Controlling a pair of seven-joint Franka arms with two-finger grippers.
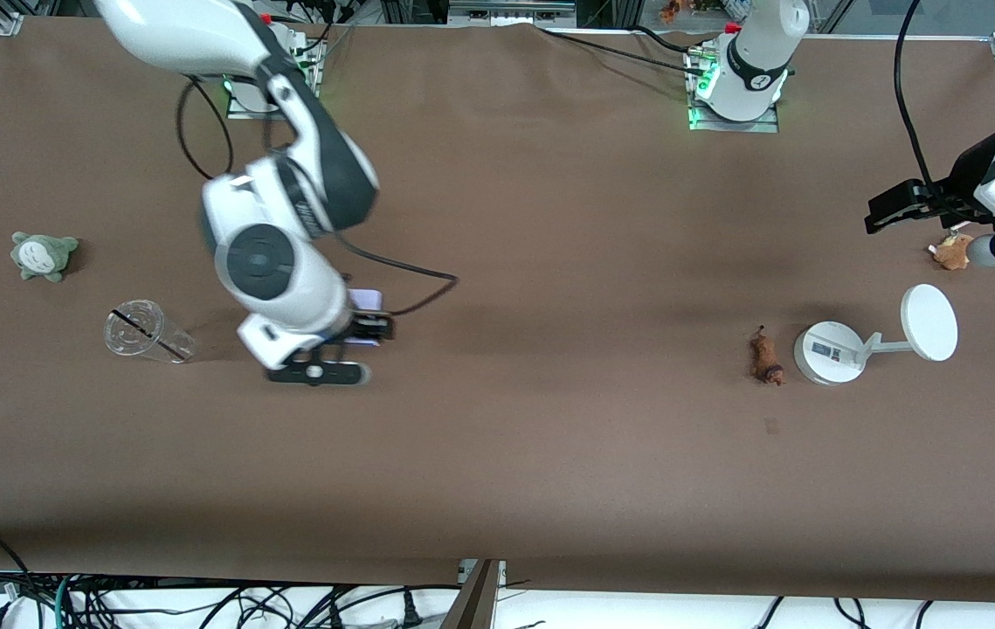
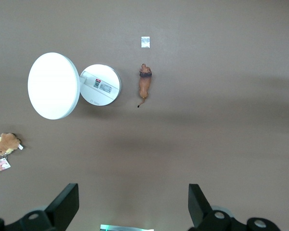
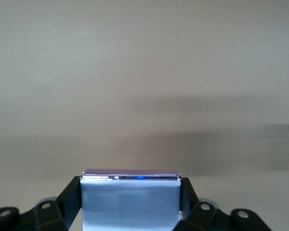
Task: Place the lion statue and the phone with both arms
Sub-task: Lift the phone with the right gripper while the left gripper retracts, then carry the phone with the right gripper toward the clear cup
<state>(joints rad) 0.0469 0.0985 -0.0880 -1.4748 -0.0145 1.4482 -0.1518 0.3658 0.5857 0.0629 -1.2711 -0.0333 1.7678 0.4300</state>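
The phone [image 3: 130, 202], a pale lavender slab with a shiny edge, sits between the fingers of my right gripper [image 3: 131, 192], which is shut on it. From the front, the phone [image 1: 366, 300] and right gripper [image 1: 368, 325] are over the table beside the clear cup [image 1: 143, 332]. The lion statue [image 1: 766, 356], small and orange-brown, lies on the table next to the white stand [image 1: 827, 353]. My left gripper [image 1: 880, 217] hangs open and empty toward the left arm's end, and its wrist view looks down on the lion statue [image 2: 144, 85] from well above, left gripper [image 2: 132, 192] wide apart.
The stand's disc [image 2: 53, 85] sits out to the side of its round base [image 2: 100, 85]. A brown plush with a tag [image 1: 951, 252] lies by the left arm. A grey-green plush [image 1: 43, 255] lies toward the right arm's end. A small silvery tag [image 2: 145, 42] lies near the lion.
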